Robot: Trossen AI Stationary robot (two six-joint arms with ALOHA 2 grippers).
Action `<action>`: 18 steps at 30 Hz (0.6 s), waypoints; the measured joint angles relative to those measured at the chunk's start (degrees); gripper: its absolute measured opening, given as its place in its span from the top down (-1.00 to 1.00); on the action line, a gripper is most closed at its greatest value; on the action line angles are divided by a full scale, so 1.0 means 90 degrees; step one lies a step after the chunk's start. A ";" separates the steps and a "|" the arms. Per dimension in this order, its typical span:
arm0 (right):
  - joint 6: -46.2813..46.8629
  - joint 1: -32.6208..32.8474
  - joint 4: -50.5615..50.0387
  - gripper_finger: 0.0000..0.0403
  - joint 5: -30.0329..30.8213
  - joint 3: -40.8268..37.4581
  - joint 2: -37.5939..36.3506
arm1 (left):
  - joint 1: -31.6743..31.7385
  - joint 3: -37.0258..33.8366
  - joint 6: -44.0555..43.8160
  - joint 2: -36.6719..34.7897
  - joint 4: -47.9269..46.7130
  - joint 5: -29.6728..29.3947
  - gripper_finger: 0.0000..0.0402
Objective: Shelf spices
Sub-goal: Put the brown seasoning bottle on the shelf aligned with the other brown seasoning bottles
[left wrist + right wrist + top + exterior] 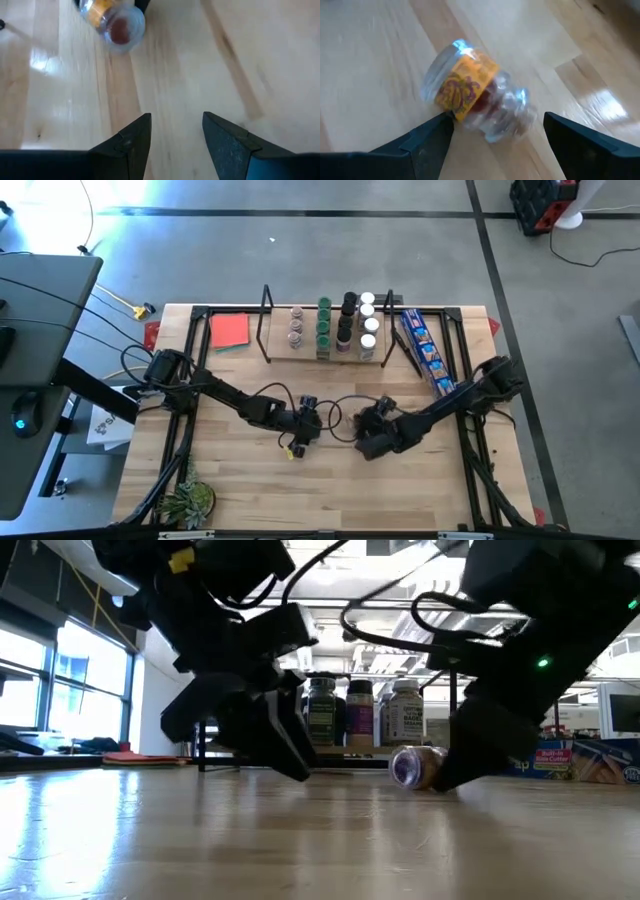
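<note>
While a clear jar (475, 107) lies tipped on the desk (250, 480), both end effectors, left (176, 132) and right (495, 132), are held apart, empty.

Grey floor (300, 260) with dark lines around the counter (250, 490); windows (60, 690) on the left; ceiling lights (330, 585) overhead.

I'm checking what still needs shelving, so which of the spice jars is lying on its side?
The clear jar with the yellow label, lying on the bare table between the open fingers of the right gripper. The other jars all stand upright on the shelf.
</note>
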 joint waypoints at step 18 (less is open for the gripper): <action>-0.0417 -0.0286 0.3007 -0.55 -0.0416 -0.0891 -0.0157 | 0.0280 0.0002 -0.0484 0.0019 0.0830 0.0082 0.13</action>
